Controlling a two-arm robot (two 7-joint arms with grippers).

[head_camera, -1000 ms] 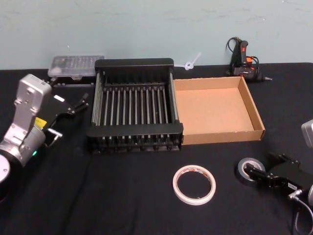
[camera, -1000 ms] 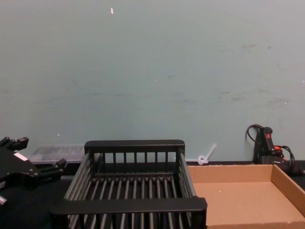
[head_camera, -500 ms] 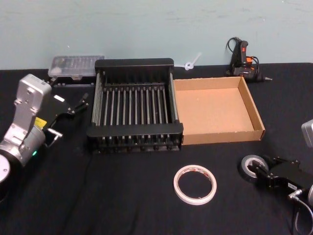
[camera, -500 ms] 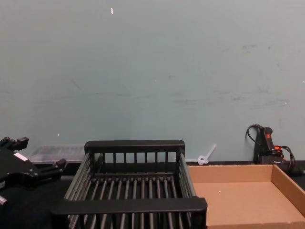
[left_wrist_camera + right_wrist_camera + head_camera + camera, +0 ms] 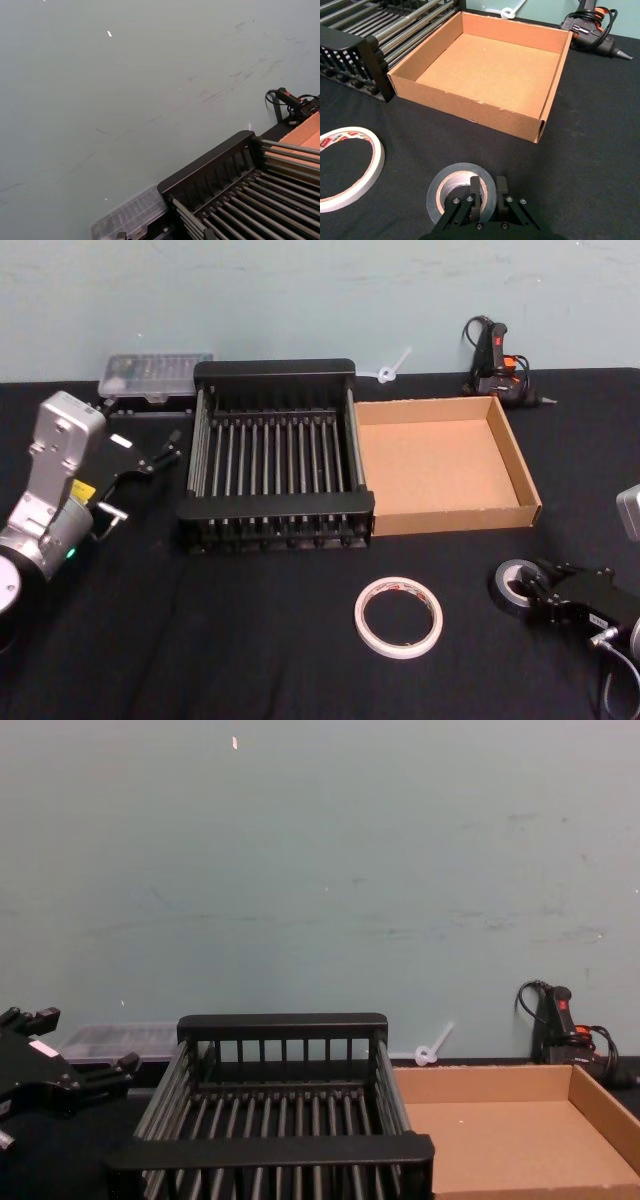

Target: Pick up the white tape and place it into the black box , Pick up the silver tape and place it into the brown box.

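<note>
a: start at the left. what's there?
b: the left gripper [image 5: 160,455] is held above the black desk [image 5: 200,640], just left of the black box [image 5: 275,465], with its fingers released and nothing between them. behind it, against the wall, lies a clear plastic case [image 5: 157,376].
a: and the black box itself?
b: it's a slatted crate at the centre rear of the desk, nothing in it. the brown box [image 5: 440,465] sits right against its right side, open-topped, with nothing in it either.
a: where's the white tape?
b: the white tape [image 5: 397,616] lies flat on the desk in front of the two boxes, roughly below where they meet, well apart from both grippers.
a: the silver tape?
b: the silver tape [image 5: 462,192] lies flat on the desk, right of the white roll and in front of the brown box's right corner. the right gripper [image 5: 487,189] is clenched on its near rim, one finger inside the roll's hole and one outside.
a: anything further right?
b: a hot glue gun [image 5: 500,365] with its cord lies by the wall, behind the brown box.
</note>
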